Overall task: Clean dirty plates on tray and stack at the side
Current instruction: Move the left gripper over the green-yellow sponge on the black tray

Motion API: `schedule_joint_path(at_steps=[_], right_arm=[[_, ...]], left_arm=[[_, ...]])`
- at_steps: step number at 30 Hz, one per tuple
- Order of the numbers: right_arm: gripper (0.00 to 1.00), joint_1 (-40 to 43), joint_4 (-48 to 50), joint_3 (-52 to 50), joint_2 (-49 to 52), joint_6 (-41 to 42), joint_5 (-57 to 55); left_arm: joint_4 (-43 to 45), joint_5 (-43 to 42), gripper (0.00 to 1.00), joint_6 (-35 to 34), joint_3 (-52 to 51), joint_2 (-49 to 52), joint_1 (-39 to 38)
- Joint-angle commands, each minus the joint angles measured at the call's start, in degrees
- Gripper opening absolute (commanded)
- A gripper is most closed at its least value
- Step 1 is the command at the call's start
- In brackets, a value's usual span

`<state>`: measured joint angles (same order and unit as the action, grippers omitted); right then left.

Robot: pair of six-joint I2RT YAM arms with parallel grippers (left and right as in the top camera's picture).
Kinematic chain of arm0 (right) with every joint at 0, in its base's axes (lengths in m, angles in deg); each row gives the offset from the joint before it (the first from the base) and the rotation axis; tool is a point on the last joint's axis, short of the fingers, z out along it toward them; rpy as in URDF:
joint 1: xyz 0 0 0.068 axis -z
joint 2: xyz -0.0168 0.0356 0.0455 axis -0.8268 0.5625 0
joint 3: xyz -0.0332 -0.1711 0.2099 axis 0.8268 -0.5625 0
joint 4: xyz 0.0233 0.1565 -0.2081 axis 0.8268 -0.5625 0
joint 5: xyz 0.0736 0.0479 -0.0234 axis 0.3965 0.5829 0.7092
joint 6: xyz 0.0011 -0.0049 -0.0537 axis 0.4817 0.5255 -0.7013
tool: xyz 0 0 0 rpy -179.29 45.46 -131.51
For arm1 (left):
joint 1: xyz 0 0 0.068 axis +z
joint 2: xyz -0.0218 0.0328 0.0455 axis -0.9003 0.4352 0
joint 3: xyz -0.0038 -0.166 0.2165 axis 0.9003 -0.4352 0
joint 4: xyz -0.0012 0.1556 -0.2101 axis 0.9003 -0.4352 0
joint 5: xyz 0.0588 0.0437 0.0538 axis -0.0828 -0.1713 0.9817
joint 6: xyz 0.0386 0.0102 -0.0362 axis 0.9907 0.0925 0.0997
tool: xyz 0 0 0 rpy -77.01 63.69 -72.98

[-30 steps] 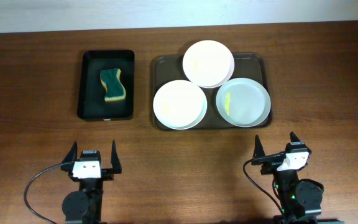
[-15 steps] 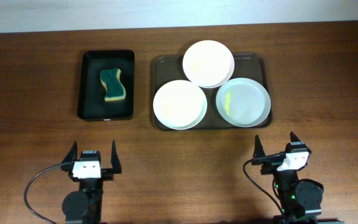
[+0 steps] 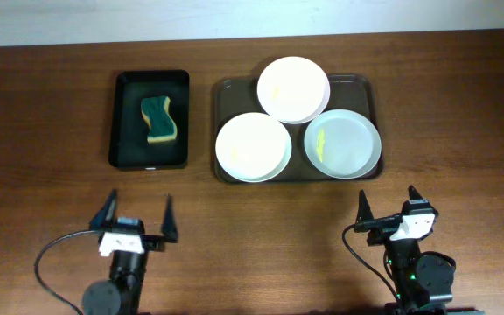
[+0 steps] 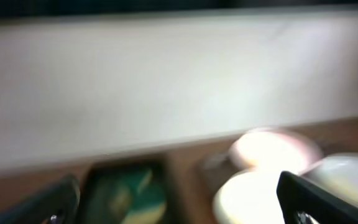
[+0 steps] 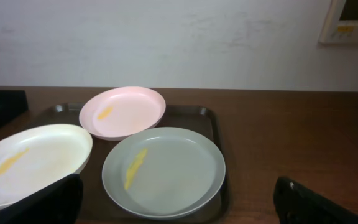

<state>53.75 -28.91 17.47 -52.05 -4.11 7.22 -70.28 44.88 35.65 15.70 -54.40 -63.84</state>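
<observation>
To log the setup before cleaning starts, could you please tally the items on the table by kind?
Plates: 3 (pink plate, cream plate, grey plate)
Trays: 2 (brown tray, black tray)
Sponge: 1
Total: 6

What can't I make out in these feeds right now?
Left wrist view: motion blur; sponge and plates are smudges, smears unreadable.
Right wrist view: left plate clipped by the left edge and covered by a finger.
Overhead: back plate hides part of the tray far rim.
</observation>
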Motion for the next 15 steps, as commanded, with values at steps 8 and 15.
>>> schedule_joint_path(at_steps=[8,15], right_arm=[[0.98,0.2,-0.2,-0.5,-0.4,-0.4,-0.3],[0.98,0.2,-0.2,-0.5,-0.4,-0.4,-0.3]], left_arm=[[27.7,-24.6,0.99,-4.5,1.9,-0.2,0.2],[3.4,-16.0,0.99,10.4,22.3,11.2,0.2]])
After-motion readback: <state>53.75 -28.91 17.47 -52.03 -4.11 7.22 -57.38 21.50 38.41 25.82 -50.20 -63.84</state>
